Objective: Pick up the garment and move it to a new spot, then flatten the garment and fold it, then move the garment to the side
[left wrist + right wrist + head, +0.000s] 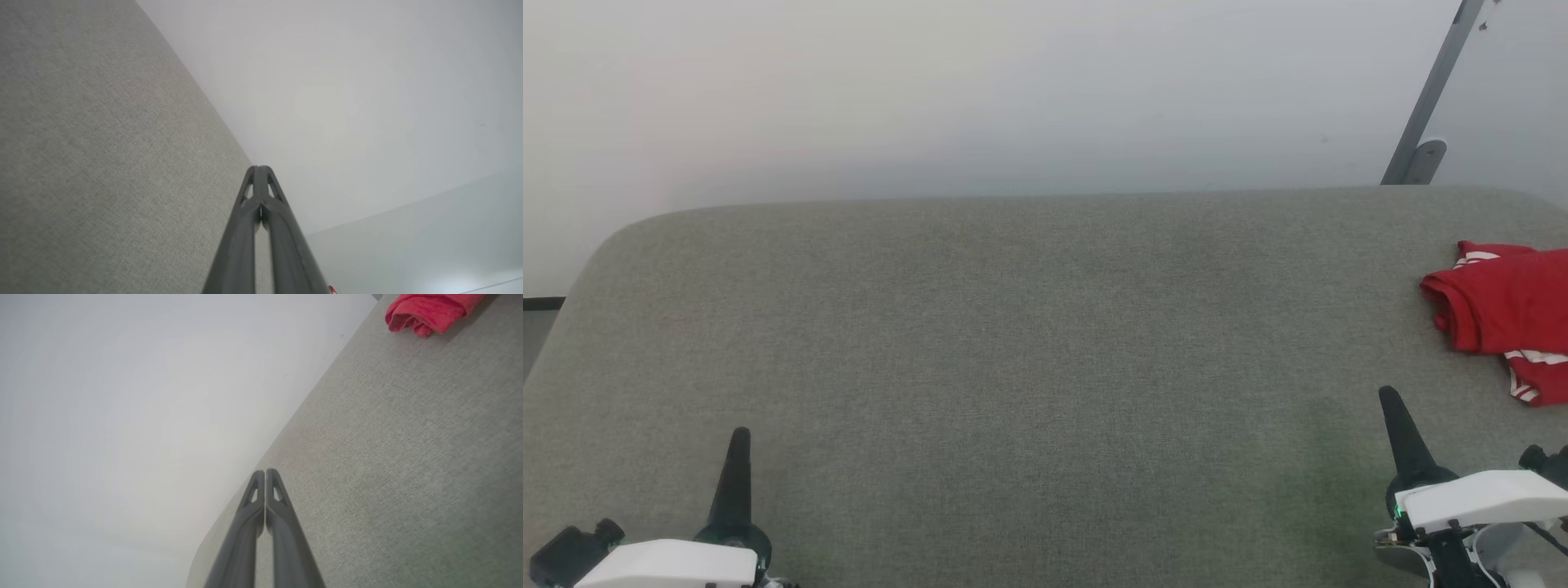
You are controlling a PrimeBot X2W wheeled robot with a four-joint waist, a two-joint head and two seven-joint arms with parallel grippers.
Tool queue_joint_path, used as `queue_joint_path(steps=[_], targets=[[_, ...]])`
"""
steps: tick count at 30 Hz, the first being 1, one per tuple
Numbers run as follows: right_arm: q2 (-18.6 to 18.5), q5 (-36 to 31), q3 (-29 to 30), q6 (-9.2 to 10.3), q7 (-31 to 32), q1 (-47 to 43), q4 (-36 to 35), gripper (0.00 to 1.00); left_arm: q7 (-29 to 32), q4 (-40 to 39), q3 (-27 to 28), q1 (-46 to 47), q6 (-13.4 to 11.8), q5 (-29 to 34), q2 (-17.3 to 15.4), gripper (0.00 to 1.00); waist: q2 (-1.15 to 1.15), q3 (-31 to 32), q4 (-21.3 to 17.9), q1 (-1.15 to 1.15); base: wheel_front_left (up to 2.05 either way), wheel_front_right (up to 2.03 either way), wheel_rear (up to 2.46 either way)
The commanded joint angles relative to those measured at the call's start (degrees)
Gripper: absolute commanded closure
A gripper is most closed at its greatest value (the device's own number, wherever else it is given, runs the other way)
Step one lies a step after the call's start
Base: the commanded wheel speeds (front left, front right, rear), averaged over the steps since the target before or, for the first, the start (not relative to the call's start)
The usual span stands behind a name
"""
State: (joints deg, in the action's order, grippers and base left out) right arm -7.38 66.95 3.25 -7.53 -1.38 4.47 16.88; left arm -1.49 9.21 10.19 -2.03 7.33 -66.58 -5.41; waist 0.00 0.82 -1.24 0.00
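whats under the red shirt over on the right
The red shirt lies directly on the grey-green fabric surface, near its right end. Anything beneath its folds is covered; part runs off the picture's edge.

The garment (1507,306), at the right edge of the frame, is bright red, with narrow white-and-red stripes on its trim. The worktop (1013,367) is a muted grey-green with a fine woven fleck. The left tool (739,434) and the right tool (1387,396) are dark charcoal above glossy white housings; a small green light glows on the right one. The wall (931,98) is plain off-white. The slanted bar (1433,90) at upper right is grey.
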Motion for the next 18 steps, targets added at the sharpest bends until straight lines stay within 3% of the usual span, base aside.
queue_joint_path(steps=[1, 18], targets=[[0.07, 1.49, 0.30, 0.03, 0.45, 1.18, -0.89, 1.00, 0.53, -0.16, -0.12, 1.50, 0.14, -1.43, -0.25, 1.00, 0.00, -0.02, 0.03, 0.00, 0.00, 0.00, 0.00], [1.46, 8.93, 1.31, 0.04, 2.85, 1.44, -1.59, 1.00, 2.95, 1.38, -1.24, 3.79, 0.18, -9.00, 0.66, 1.00, 0.00, -0.27, 0.34, 0.00, 0.00, 0.00, 0.00]])
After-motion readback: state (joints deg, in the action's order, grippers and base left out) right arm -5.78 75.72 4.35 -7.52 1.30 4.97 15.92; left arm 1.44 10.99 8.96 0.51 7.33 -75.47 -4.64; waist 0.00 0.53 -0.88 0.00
